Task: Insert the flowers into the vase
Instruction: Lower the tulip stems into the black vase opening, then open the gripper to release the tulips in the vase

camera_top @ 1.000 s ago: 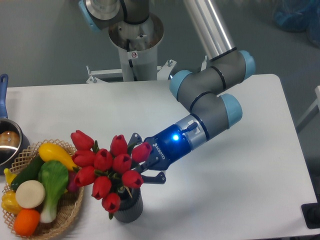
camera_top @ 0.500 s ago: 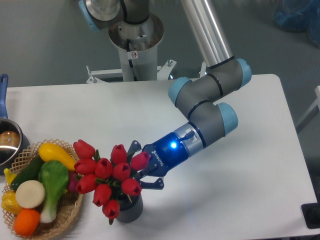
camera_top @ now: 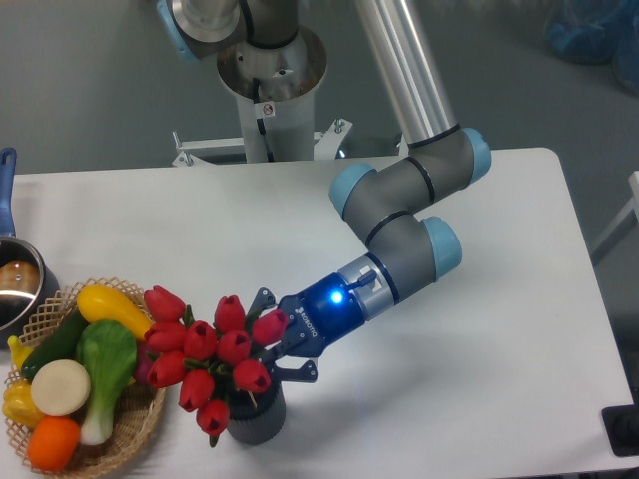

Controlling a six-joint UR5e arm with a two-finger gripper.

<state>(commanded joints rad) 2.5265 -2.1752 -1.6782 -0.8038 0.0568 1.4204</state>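
One bunch, going into the vase at the front edge

One step is in hand here — the lowering of the flowers (camera_top: 205,361) into the vase (camera_top: 256,419). The vase stands near the front edge of the tabletop (camera_top: 329,210), toward the left, just beside the wicker basket (camera_top: 140,424) of toy vegetables. The red buds spread out over the vase mouth and lean left toward the basket, some of them overhanging its rim. The stems run down behind the blooms toward the vase mouth; how deep they sit inside it cannot be seen, because buds and leaves cover the opening.

The gripper (camera_top: 270,346) reaches in from the right, low over the vase, its blue light lit. Its fingers sit around the base of the bunch with buds pressed against them, so it looks clamped on the flowers — though the exact contact is hidden by the blooms.

By my reading the insertion is nearly done but not released. The next move calls for a little more downward travel if the stems are not yet seated, then parting the fingers and drawing back to the right and upward, clear of the buds, so the bunch is not dragged out or the vase tipped toward the basket.

A metal pot (camera_top: 14,284) sits at the left edge, well apart.
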